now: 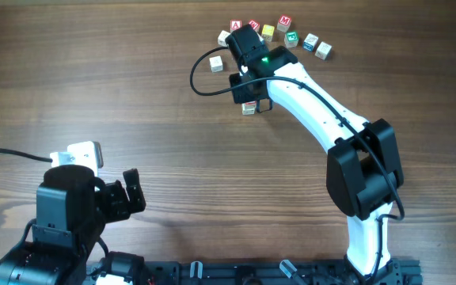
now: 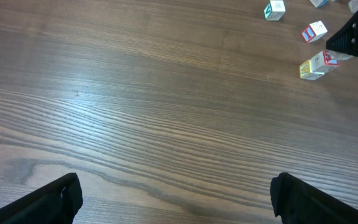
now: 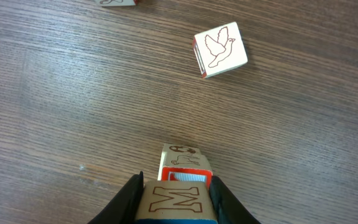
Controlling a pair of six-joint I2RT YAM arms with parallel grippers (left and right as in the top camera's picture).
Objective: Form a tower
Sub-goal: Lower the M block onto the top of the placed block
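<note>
Two wooden cubes are seen lined up as a tower (image 3: 184, 168) toward the far side of the surface (image 3: 73, 93). A cube lettered M (image 3: 176, 200) is clamped in the right pincer (image 3: 176, 190) directly over a red-edged cube (image 3: 185, 160) standing on a yellow-edged one. Whether the two are touching cannot be told. The placing step is judged to be in hand. Next, the upper cube would need to be settled squarely and let go without a nudge. A dove-printed cube (image 3: 221, 50) lies well apart, and loose cubes (image 1: 268, 32) are scattered beyond. The left pincer (image 2: 176, 186) is spread wide and empty, far from the work.
</note>
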